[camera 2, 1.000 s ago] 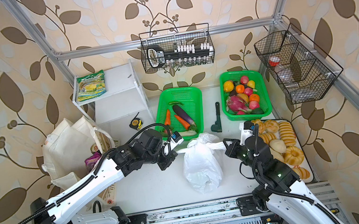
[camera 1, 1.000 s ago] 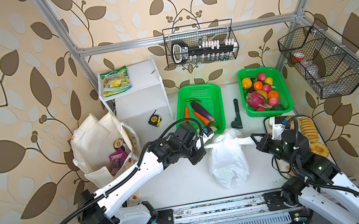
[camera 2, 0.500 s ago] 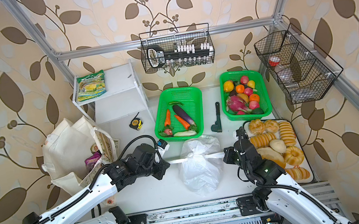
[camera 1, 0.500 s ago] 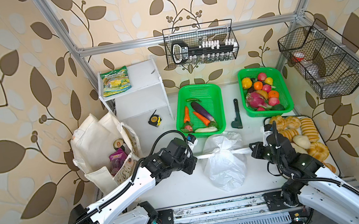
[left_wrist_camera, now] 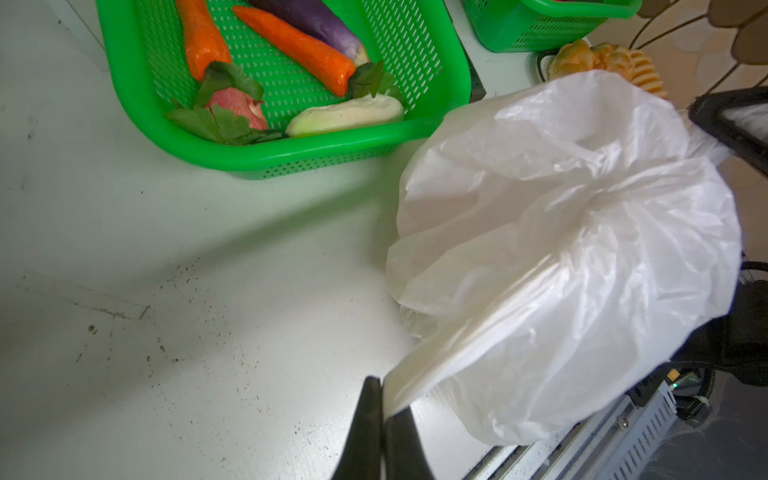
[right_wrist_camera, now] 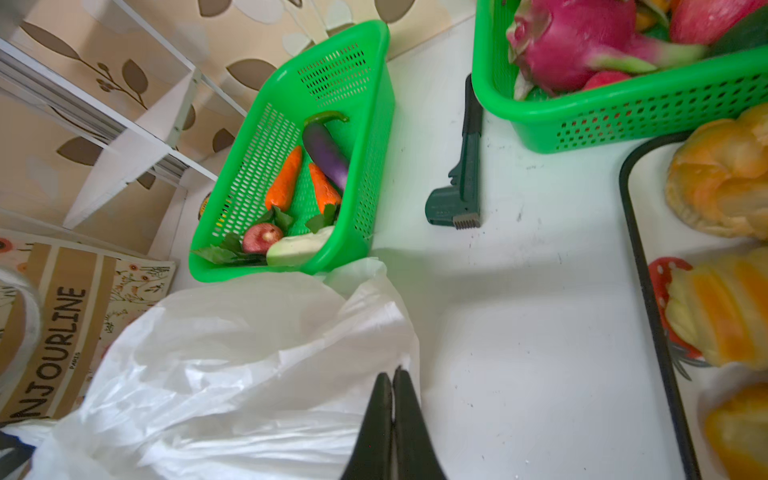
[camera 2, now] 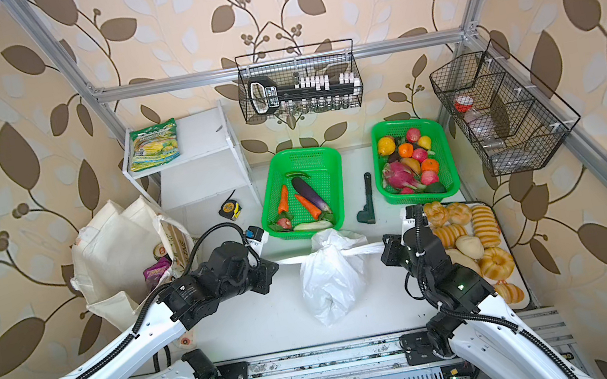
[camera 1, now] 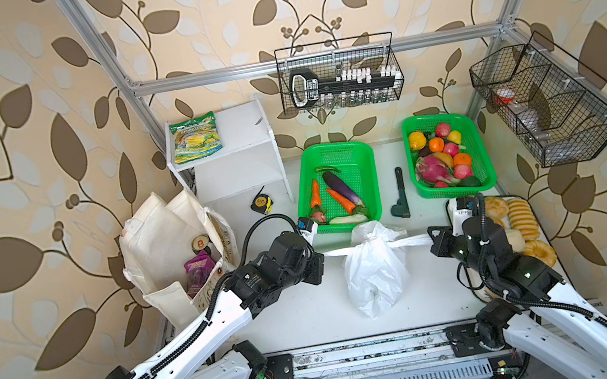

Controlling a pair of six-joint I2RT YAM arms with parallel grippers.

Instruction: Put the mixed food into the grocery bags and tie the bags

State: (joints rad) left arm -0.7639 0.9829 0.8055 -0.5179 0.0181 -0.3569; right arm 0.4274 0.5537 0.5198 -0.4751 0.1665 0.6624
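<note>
Handles of the white plastic bag point(camera 1: 375, 270) run out taut to either side, one to each arm, level with the bag's gathered neck. The left pincer point(camera 1: 321, 257) is clamped on the left handle point(camera 1: 336, 253). The left wrist view shows its two dark fingers point(left_wrist_camera: 365, 415) pressed together, with the twisted white strip pinched at their tips. The right pincer point(camera 1: 432, 238) is likewise closed on the right handle point(camera 1: 414, 241), and in the right wrist view its fingers point(right_wrist_camera: 409, 415) meet with plastic caught between them (the film bunches right against the tips). The bag sits on the worktop point(camera 1: 307, 316) in the middle of the scene. Its bulging body lies toward the near edge, and its loose top flap lies up against the near rim of the left green basket point(camera 1: 332, 146), which holds carrots, an aubergine and other vegetables. What is inside the bag cannot be made out through the plastic. At the left the cream canvas tote point(camera 1: 159, 241) stands open near the wall, beside the white shelf point(camera 1: 236, 126), with a purple pouch point(camera 1: 197, 265) and the round top of a can point(camera 1: 199, 243) showing in its mouth. A second green basket point(camera 1: 436, 116) of fruit lies at the far right, and bread rolls point(camera 1: 519, 215) lie on a tray just to the right of the right arm.
</note>
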